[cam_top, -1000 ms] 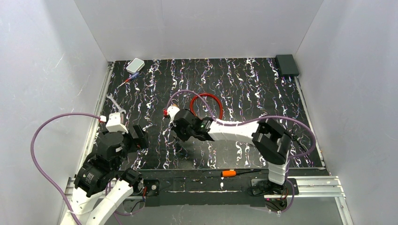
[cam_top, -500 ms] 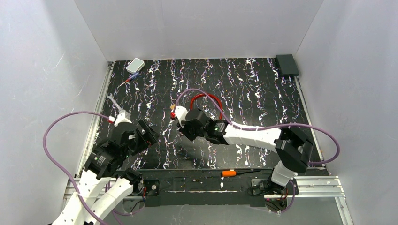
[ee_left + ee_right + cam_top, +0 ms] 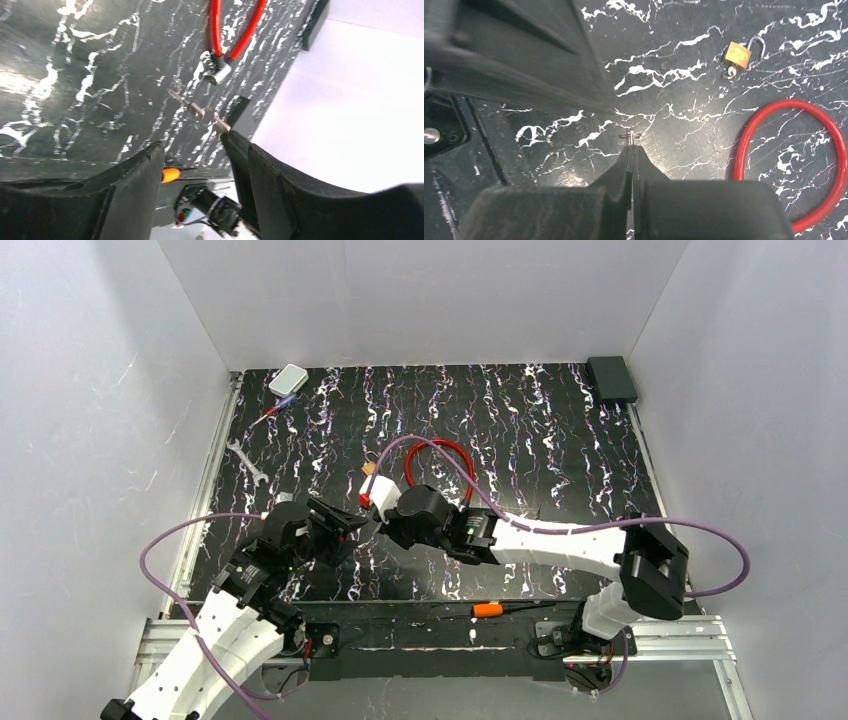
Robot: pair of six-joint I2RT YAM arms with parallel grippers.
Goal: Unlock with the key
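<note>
- My right claw [image 3: 630, 146] is pinched fully shut on the key [image 3: 630, 135]. Only its very end sits between my fingertips, and the rest sticks out forward above the table [image 3: 684, 100]. A hold that thin can let the key twist or slip out under any sideways push.
- My left claw [image 3: 192, 145] is half open and closing with nothing in it, its fingers either side of the key's line and close to my right fingertips. If I bring the two closer, a finger could knock the key loose or the claws could bump each other.
- If the key drops, it will be hard to find again. It is tiny and pale, and the black surface is streaked with white.
- The padlock [image 3: 738, 54] lies flat and loose, well apart from the key, with nothing bracing it. Pushing the key at it with one claw would likely just skid it away.
- I cannot tell where the keyhole faces, so a misaligned approach could jam or bend the key.
- The red ring [image 3: 794, 103] lies near the padlock and could snag a finger.
</note>
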